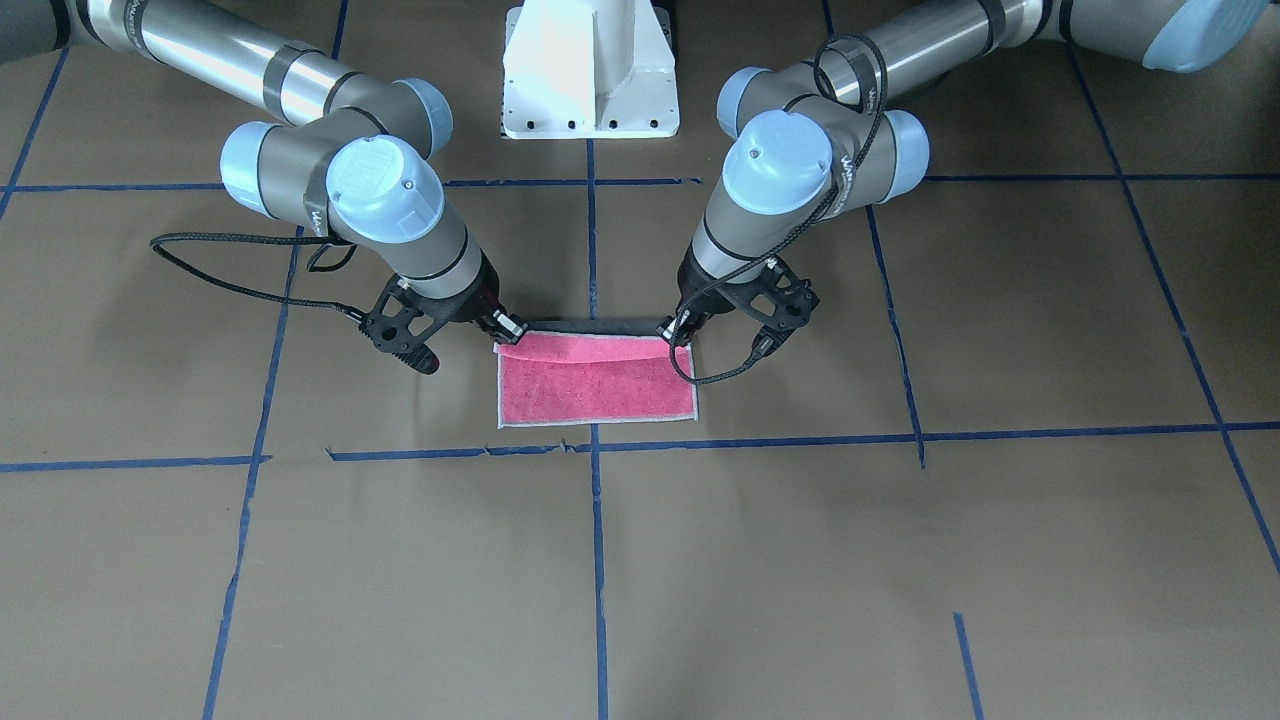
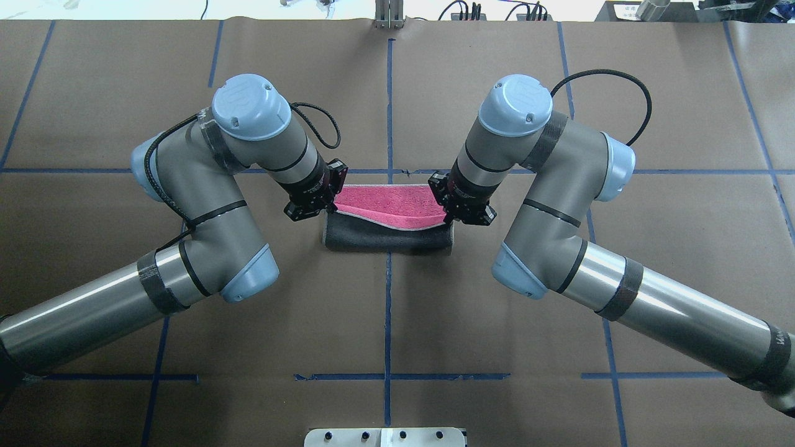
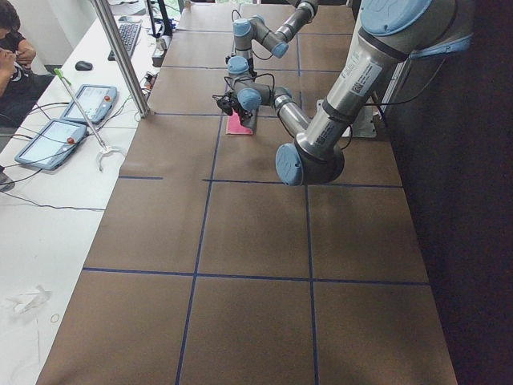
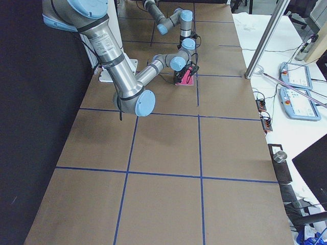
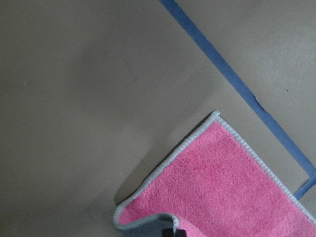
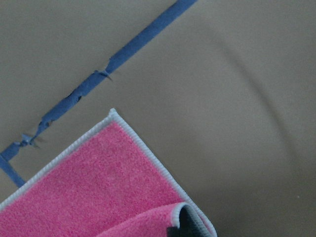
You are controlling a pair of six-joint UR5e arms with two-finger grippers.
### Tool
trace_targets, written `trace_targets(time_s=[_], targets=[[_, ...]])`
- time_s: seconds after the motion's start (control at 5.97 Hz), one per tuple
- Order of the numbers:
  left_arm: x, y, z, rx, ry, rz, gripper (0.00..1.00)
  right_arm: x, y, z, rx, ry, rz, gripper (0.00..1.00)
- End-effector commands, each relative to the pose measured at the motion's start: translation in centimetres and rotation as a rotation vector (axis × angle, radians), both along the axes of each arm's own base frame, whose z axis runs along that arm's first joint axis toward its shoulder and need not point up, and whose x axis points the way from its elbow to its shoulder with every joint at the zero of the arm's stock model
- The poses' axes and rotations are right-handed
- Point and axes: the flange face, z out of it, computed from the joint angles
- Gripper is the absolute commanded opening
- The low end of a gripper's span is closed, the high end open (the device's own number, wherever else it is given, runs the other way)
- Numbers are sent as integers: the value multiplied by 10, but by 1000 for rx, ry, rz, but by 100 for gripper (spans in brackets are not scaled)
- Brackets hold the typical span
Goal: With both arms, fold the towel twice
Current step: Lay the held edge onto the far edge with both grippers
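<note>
Clamping the towel [image 2: 385, 205] by its two raised lower corners with left tool [image 2: 318, 208] and right tool [image 2: 452, 214], long axis left-right, flat far edge toward the overhead frame's top.

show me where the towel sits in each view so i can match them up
exterior front-facing: towel at centre, slightly above middle.
overhead exterior: towel at centre, above middle, grey underside showing.
exterior left: towel tiny, top centre.
exterior right: towel tiny, upper centre.
left wrist-mounted: towel at bottom right.
right wrist-mounted: towel at bottom left.
shared landmark: the blue tape line along its flat edge.
</note>
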Motion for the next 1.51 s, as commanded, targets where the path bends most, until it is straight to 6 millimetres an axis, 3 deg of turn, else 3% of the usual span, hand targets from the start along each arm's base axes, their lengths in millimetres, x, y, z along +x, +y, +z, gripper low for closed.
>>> trace_targets(time_s=[0.0,0.5,0.84,1.01,1.17,1.34], targets=[[-2,-16,4,-7,1,-24,0,5,-16,0,-7,6,18,0],[2,-28,18,-23,15,-51,0,-5,-28,10,-20,24,20,0],[6,-31,16,-25,13,-53,0,-7,-32,18,-26,31,23,0],[5,-31,14,-13,20,-48,24,-7,-32,17,-22,30,23,55],[2,-33,15,6,34,-52,99,-6,-33,19,18,5,27,100],[-7,-42,15,8,33,-67,100,-8,-36,24,62,-3,23,100]])
